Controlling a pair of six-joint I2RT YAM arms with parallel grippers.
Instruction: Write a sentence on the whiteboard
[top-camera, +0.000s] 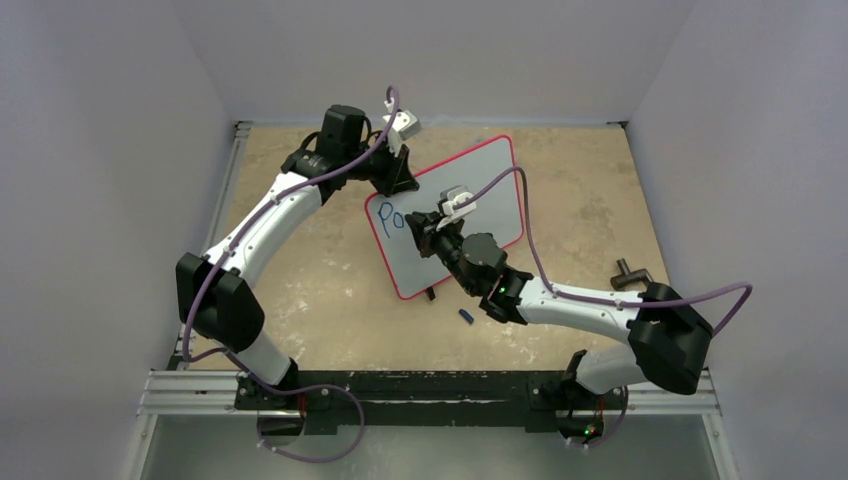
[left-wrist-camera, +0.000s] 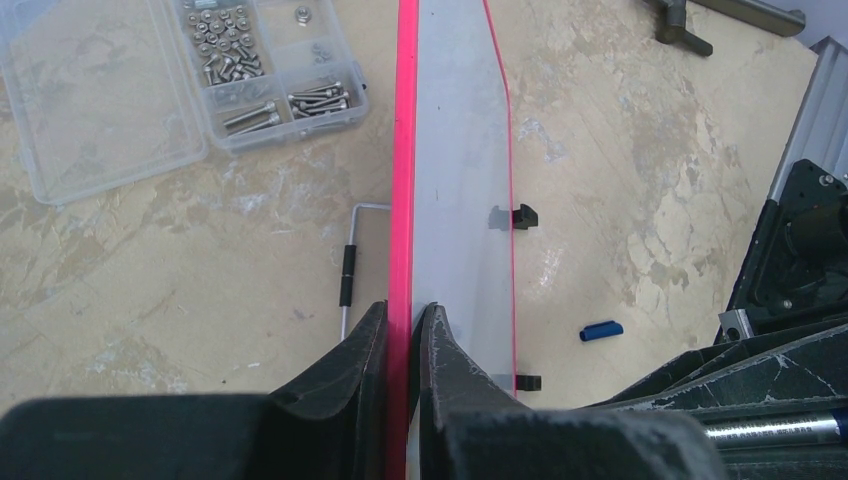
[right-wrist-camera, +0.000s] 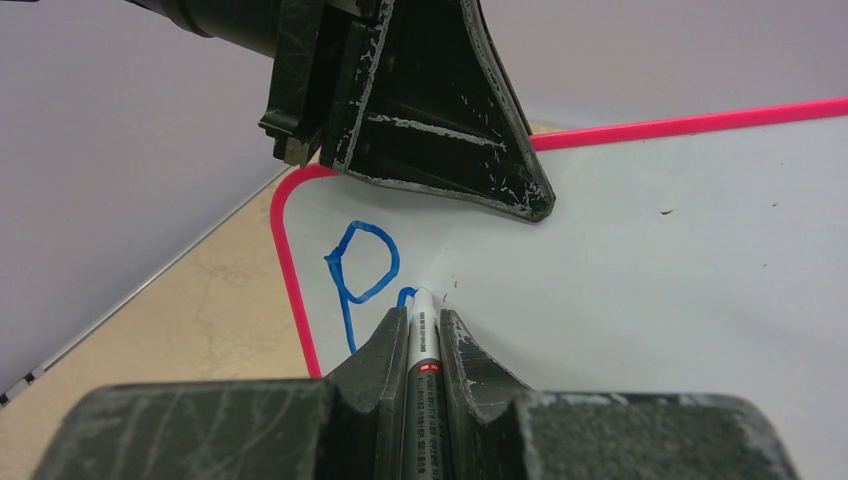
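Observation:
The whiteboard (top-camera: 478, 195), glossy white with a thin red frame, stands tilted up on the table. My left gripper (top-camera: 398, 172) is shut on its upper left edge. In the left wrist view the whiteboard (left-wrist-camera: 460, 150) is edge-on, with the red frame pinched in the left gripper (left-wrist-camera: 404, 320). My right gripper (top-camera: 427, 226) is shut on a grey marker (right-wrist-camera: 422, 345) whose tip touches the whiteboard (right-wrist-camera: 650, 270). A blue "P" (right-wrist-camera: 362, 262) is written there, and a second letter, an "o", is at the tip. The left gripper's fingers (right-wrist-camera: 440, 130) show above the writing.
A blue marker cap (top-camera: 465, 316) lies on the table below the board. Behind the board are a clear box of screws (left-wrist-camera: 200, 80) and an Allen key (left-wrist-camera: 348, 270). A black T-handle (top-camera: 628, 273) lies at the right. Two black clip feet (left-wrist-camera: 522, 215) stick out of the board's lower edge.

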